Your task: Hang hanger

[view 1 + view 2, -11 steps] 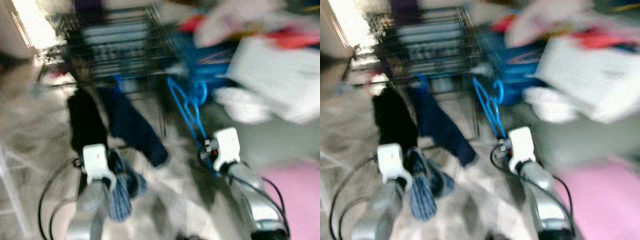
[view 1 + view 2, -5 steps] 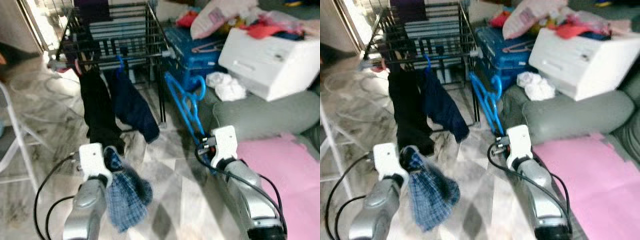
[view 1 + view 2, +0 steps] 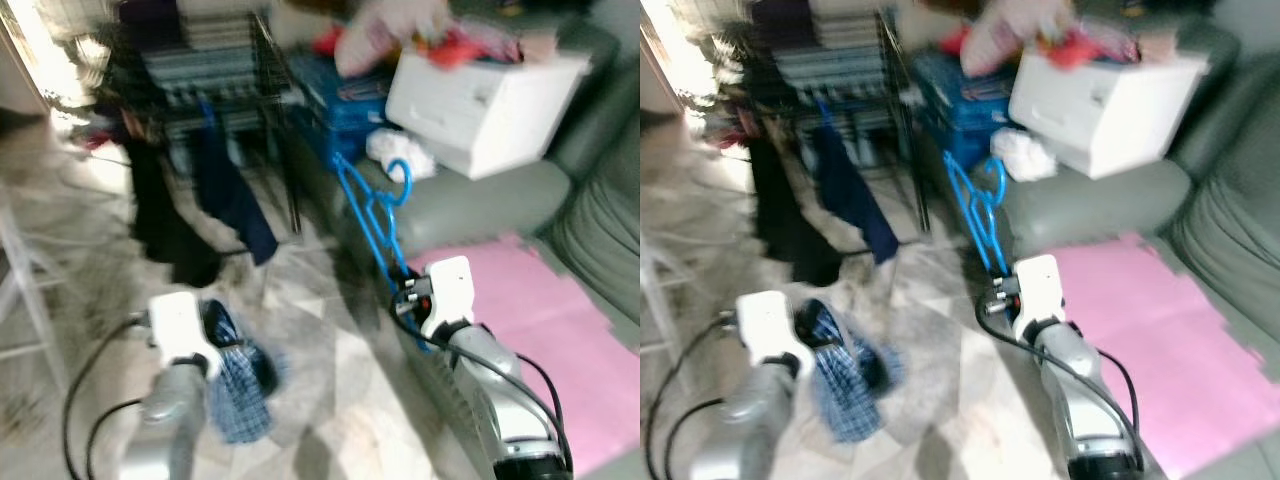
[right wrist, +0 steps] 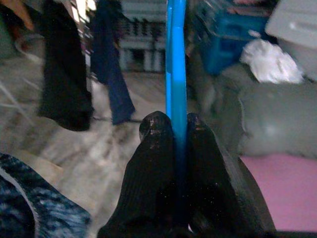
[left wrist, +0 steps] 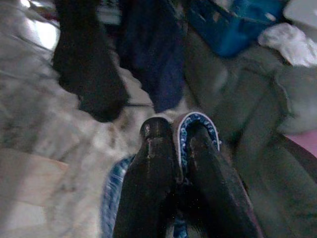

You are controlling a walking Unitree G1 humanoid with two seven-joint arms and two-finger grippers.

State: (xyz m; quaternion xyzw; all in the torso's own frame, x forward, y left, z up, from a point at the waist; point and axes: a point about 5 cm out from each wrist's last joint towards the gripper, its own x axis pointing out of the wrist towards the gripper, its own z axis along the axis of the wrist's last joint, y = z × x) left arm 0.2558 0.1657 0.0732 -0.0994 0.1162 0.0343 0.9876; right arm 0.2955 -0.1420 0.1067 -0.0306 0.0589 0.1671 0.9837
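My right gripper (image 4: 174,128) is shut on a bright blue plastic hanger (image 3: 372,215), which slants up and away from it, hook end (image 3: 400,182) toward the sofa. My left gripper (image 5: 177,133) is shut on a blue checked cloth (image 3: 238,375) that dangles over the marble floor. Ahead at the left stands a black wire drying rack (image 3: 200,75), with a black garment (image 3: 160,215) and a navy garment (image 3: 228,195) hanging from its front bar. Both eye views are blurred.
A grey sofa (image 3: 480,205) runs along the right with a pink sheet (image 3: 545,330) on its seat. A white box (image 3: 478,95), a blue case (image 3: 335,100) and piled clothes sit behind it. A white frame (image 3: 25,300) stands at far left.
The camera has swung right, so the rack has slid left and more of the sofa shows. Both grippers keep their hold on hanger and cloth.
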